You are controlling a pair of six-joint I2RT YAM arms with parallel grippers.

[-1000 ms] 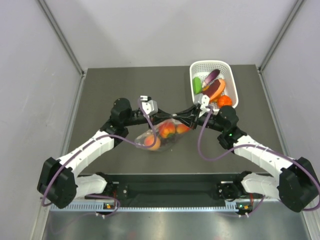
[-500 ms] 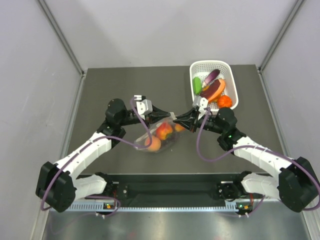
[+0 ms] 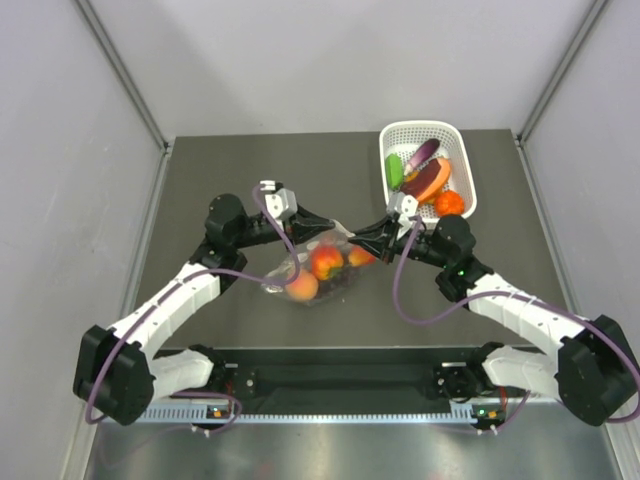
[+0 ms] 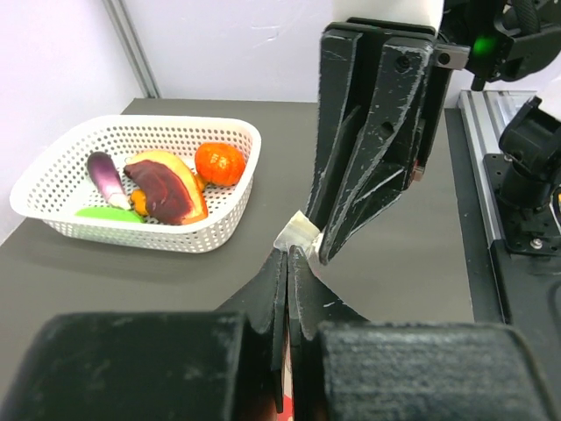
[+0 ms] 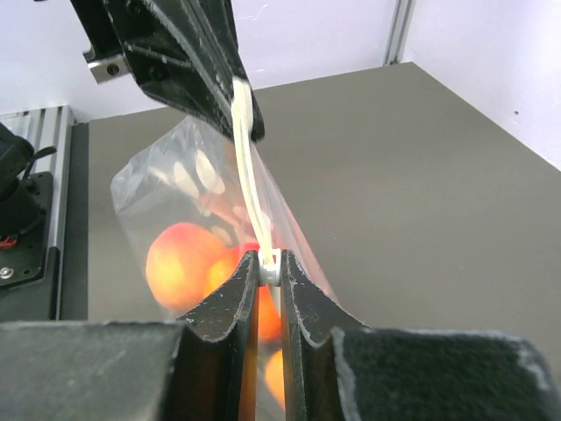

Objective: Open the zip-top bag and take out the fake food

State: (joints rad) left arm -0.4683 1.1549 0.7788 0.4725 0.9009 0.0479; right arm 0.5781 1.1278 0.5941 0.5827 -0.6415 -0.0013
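The zip-top bag (image 3: 298, 278) is at the middle of the worktop (image 3: 220, 170), between the two arms, held up by its zip strip (image 5: 251, 189). Whether its bottom rests on the worktop cannot be told. The fake food (image 3: 326, 263) is inside it: a peach-orange fruit low on the left, red-orange fruits beside it and something dark behind. None has left the bag.

The left pincer (image 4: 287, 260) is pressed together on one end of the strip. The right pincer (image 5: 268, 263) is clamped on the other end, at a white tab. In the right wrist view the strip runs taut from one pincer to the other.

Change over the last second: the left arm has drawn back and to the left, while the right arm has stayed nearly in place. The pincer tips stand further apart than before, and the bag has shifted slightly left.

Meaning for the task: this reads as the opening pull in progress. Whether the seam has parted cannot be told, because the strip shows as one white line. Removal has not begun. The white basket (image 3: 468, 170) sits at the far right with other items in it.
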